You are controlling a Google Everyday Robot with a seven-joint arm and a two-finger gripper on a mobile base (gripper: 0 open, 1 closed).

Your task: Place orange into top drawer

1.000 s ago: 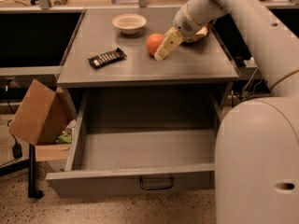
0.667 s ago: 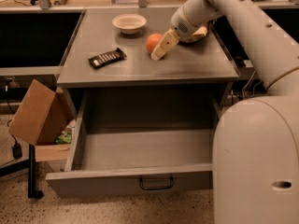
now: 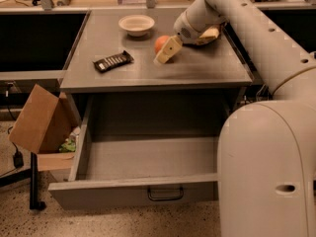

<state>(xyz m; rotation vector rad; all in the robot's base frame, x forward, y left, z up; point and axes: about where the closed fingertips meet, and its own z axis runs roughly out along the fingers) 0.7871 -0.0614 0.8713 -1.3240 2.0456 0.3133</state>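
The orange sits on the grey cabinet top, right of centre. My gripper reaches down from the right, with one pale finger lying across the orange's right front side. The orange's right part is hidden behind it. The top drawer is pulled wide open below, with a flat grey front and a small dark handle. Nothing shows inside it.
A white bowl stands at the back of the top. A dark snack bar lies at the left front. A tan-yellow bag lies behind my arm. A cardboard box stands on the floor at the left.
My gripper has shifted slightly left and closer onto the orange. The orange, bowl, bar and drawer have not moved.
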